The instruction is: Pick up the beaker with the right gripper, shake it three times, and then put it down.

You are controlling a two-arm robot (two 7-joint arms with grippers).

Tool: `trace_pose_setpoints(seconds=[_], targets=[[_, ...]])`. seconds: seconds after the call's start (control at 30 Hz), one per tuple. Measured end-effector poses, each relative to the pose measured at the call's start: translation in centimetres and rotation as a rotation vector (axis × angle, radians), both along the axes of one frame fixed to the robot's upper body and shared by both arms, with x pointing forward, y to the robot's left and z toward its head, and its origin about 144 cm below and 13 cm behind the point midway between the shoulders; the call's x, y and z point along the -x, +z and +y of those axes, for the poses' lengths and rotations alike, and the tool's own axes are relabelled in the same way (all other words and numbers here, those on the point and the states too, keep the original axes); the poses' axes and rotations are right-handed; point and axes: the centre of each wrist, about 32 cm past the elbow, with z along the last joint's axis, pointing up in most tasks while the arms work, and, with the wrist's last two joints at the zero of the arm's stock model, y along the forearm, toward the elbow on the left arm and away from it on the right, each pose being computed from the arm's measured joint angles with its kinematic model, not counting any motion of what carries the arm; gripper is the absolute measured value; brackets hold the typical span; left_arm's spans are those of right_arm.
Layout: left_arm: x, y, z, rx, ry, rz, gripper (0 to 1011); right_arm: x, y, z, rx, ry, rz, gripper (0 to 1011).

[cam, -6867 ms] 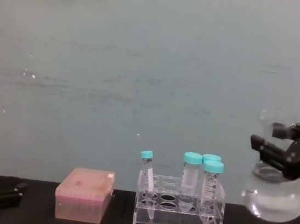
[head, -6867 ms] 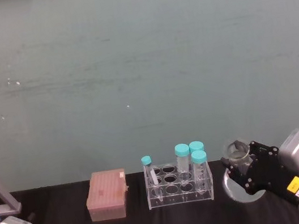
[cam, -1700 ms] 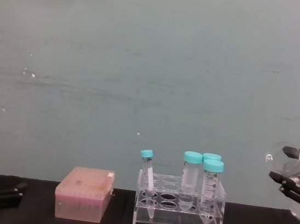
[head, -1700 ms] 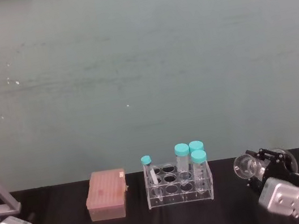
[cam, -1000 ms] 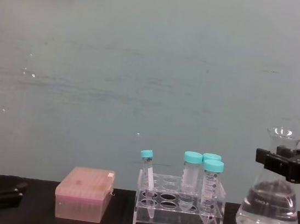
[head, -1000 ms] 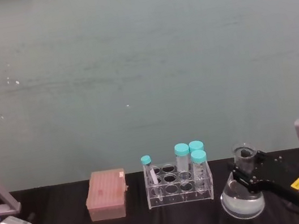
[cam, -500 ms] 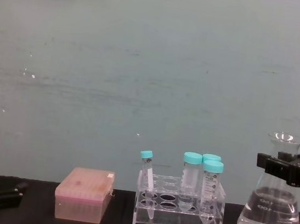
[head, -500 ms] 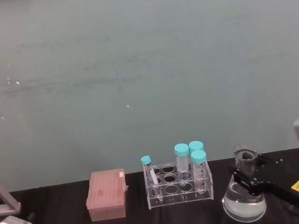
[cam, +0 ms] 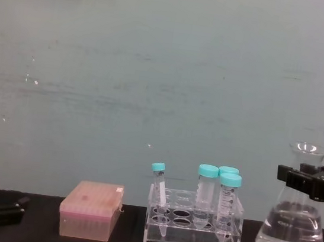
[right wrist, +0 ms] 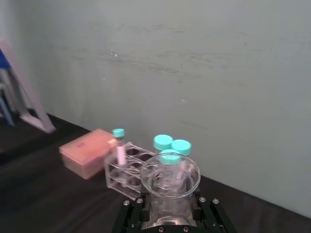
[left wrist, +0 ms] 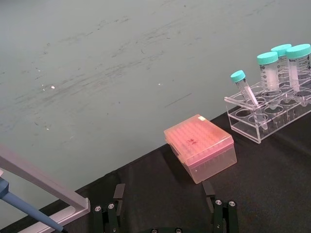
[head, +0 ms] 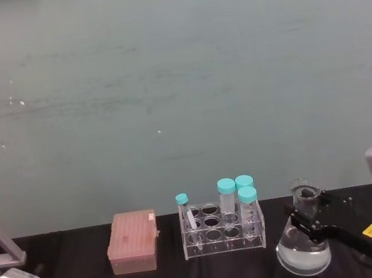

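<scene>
Beaker (cam: 290,238), marks illegible, in right gripper (cam: 305,179)

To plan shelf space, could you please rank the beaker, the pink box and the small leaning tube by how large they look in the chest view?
1. beaker, tallest, though possibly nearer the camera
2. pink box
3. small leaning tube

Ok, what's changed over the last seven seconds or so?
The right tool has swung the beaker from a raised, tilted hold, through a sideways tip farther right, back upright, and lowered it beside the tube rack. It still clamps the neck; whether the base is resting yet is unclear. The left tool, open and parked low on the left, the rack and the pink box stayed put.
</scene>
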Motion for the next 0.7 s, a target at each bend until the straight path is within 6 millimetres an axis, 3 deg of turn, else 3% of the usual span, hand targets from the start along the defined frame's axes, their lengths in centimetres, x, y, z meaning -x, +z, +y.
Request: trace_pose_setpoints(seconds=[0.07, 0.27, 0.4, 0.7], targets=[[0.0, 0.0, 0.0, 0.000, 0.000, 0.000, 1000, 0.0, 0.0, -0.2, -0.052, 0.017, 0.022, 458], [0.0, 0.0, 0.0, 0.000, 0.000, 0.000, 1000, 0.4, -0.8, -0.4, -0.604, 0.053, 0.262, 458], [0.0, 0.0, 0.0, 0.000, 0.000, 0.000, 1000, 0.8, -1.2, -0.3, -0.791, 0.044, 0.349, 458], [0.0, 0.0, 0.0, 0.000, 0.000, 0.000, 1000, 1.1, -1.4, -0.2, -0.867, 0.022, 0.400, 458]])
